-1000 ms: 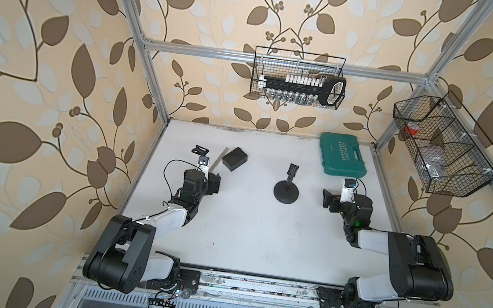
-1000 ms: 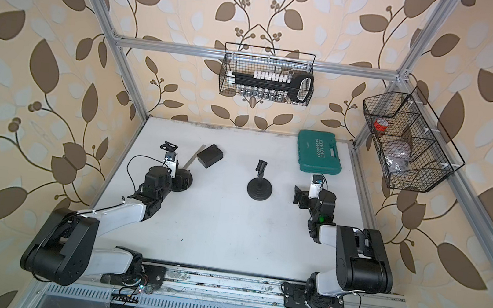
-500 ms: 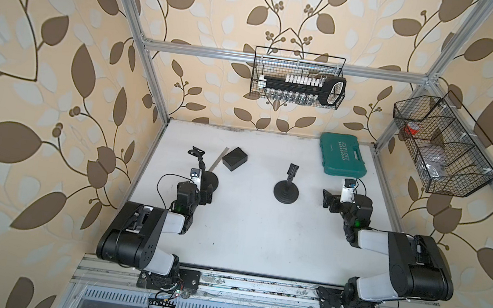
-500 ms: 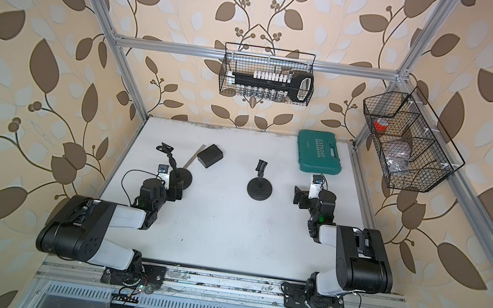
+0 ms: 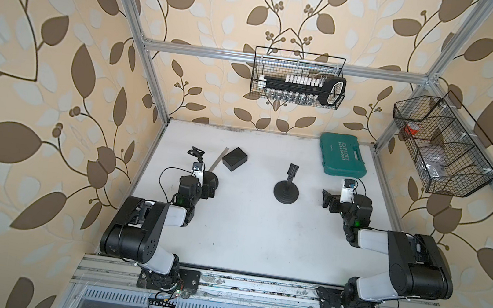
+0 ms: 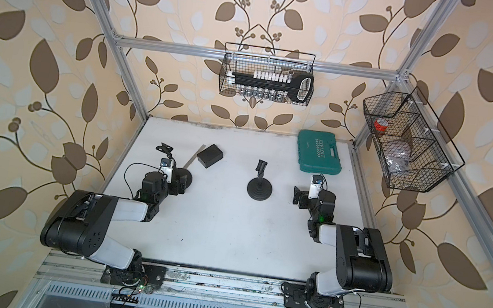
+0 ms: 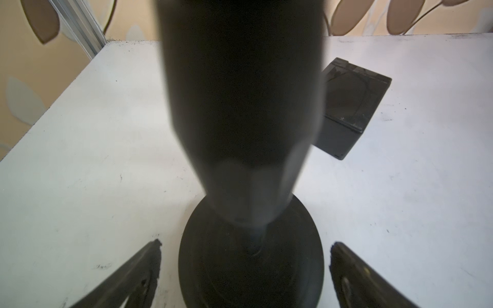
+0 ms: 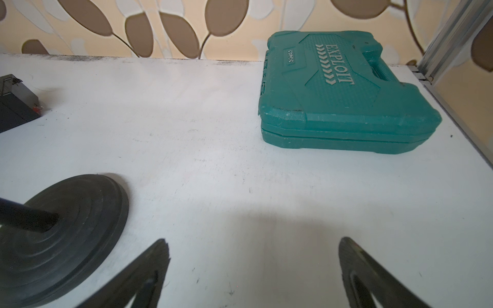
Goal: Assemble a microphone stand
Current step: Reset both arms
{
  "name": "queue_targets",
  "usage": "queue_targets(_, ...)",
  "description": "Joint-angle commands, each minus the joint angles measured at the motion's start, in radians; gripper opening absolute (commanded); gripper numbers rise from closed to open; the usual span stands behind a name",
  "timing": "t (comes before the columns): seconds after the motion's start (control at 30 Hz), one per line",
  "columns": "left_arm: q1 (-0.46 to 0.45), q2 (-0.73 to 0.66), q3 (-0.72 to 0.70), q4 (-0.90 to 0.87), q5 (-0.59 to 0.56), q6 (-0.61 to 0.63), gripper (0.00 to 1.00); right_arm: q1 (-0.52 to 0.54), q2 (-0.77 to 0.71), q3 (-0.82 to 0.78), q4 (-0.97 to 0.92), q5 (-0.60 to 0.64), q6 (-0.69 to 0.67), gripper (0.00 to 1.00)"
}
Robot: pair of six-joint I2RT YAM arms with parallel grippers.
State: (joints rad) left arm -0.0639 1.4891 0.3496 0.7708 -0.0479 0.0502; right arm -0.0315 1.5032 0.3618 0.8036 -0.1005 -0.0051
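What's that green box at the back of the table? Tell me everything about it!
The case is a teal-green plastic box. It is shut and lies flat on the white table, in the far right corner by the wall. Its lid is bumpy, with raised pale letters reading EXPLOIT and a row of arrows. A moulded handle sits on one long edge. One near corner looks scuffed. Only the table touches it.
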Motion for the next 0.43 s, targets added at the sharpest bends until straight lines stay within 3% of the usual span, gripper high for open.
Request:
queue_targets(0.0,0.010,-0.004,0.010,0.010,0.022,-0.001,0.99,0.005,0.009,0.024,-0.009,0.011,-0.005,0.99)
queue_targets(0.4,0.035,-0.004,0.028,-0.026,0.036,-0.027,0.99,0.005,0.005,0.021,-0.006,0.012,-0.004,0.99)
